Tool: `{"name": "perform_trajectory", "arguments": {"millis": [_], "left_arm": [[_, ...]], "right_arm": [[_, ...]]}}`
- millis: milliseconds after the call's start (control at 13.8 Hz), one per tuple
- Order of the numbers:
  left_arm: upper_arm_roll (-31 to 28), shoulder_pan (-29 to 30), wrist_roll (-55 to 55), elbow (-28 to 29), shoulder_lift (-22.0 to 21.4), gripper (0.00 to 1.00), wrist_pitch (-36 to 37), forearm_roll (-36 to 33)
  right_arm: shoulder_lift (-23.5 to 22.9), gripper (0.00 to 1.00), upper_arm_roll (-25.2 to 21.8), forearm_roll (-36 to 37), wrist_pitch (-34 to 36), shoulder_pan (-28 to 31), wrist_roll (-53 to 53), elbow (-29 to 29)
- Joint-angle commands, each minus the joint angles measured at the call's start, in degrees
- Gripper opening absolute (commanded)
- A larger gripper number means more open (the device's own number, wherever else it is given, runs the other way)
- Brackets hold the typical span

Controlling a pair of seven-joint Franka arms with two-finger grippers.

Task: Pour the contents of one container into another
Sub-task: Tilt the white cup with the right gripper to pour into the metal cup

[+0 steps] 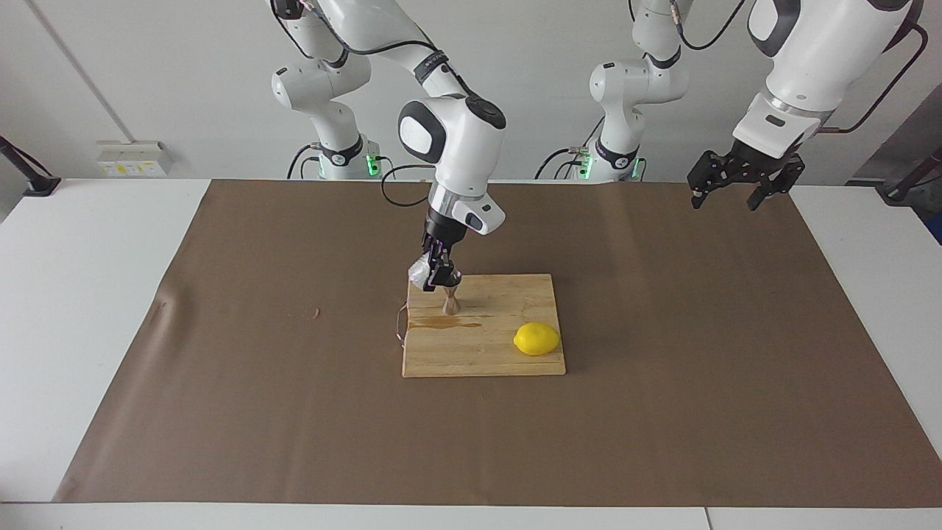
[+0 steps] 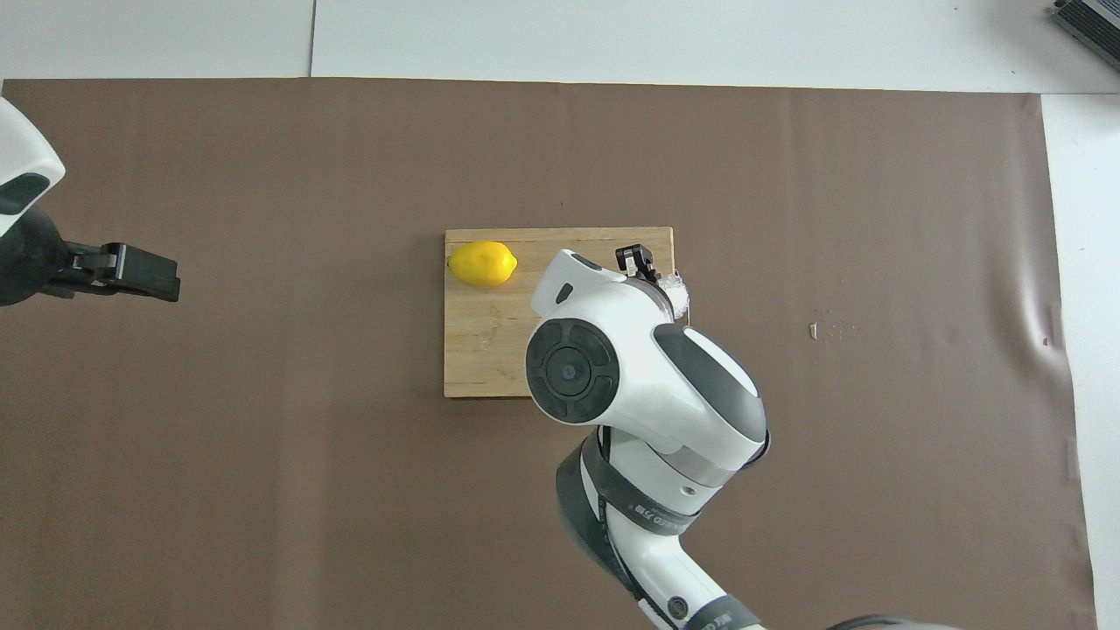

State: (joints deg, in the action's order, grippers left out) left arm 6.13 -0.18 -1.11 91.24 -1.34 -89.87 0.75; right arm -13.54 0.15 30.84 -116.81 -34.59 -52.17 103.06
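The clear glass cup (image 1: 420, 273) is held tilted in my right gripper (image 1: 440, 277), which is shut on it just above the jigger. The steel jigger (image 1: 450, 302) stands upright on the wooden cutting board (image 1: 500, 353), near its edge toward the right arm's end. The cup's mouth leans toward the jigger's top. In the overhead view the right arm hides the jigger; only the cup (image 2: 675, 285) and a fingertip (image 2: 636, 257) show. My left gripper (image 1: 725, 197) is open and empty, waiting high over the left arm's end of the mat; it also shows in the overhead view (image 2: 131, 272).
A yellow lemon (image 1: 536, 338) lies on the board, toward the left arm's end. A brown wet streak (image 1: 445, 324) runs along the board beside the jigger's foot. The board lies mid-way on a brown mat (image 1: 221, 368).
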Motion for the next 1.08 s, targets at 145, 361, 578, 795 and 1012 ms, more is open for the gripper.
{"name": "perform_trajectory", "arguments": {"millis": [145,361,578,795,1012], "left_arm": [[-1.64,-0.43,0.23,1.57,-1.3,1.0,-0.04,0.3],[-1.56,-0.43,0.23,1.57,-1.39,1.0,-0.65,0.48],[-1.55,-0.26,0.32,1.48,-1.3,1.0,-0.65,0.48],[-1.47,0.28,0.41,1.48,-1.3,1.0,-0.74,0.48],[-1.47,-0.25,0.32,1.39,-1.3,1.0,-0.74,0.48]], "right_arm": [[0.53,0.36,-0.07,5.44,0.1,-1.09,1.11,2.05],[0.8,0.36,-0.07,6.86,0.01,-1.27,1.11,2.5],[0.71,0.36,0.02,9.41,-0.34,-1.44,1.02,2.85],[0.71,0.36,0.28,9.33,-0.17,-1.44,1.11,2.76],[0.88,0.36,1.16,8.36,0.44,-1.27,0.67,2.15]]}}
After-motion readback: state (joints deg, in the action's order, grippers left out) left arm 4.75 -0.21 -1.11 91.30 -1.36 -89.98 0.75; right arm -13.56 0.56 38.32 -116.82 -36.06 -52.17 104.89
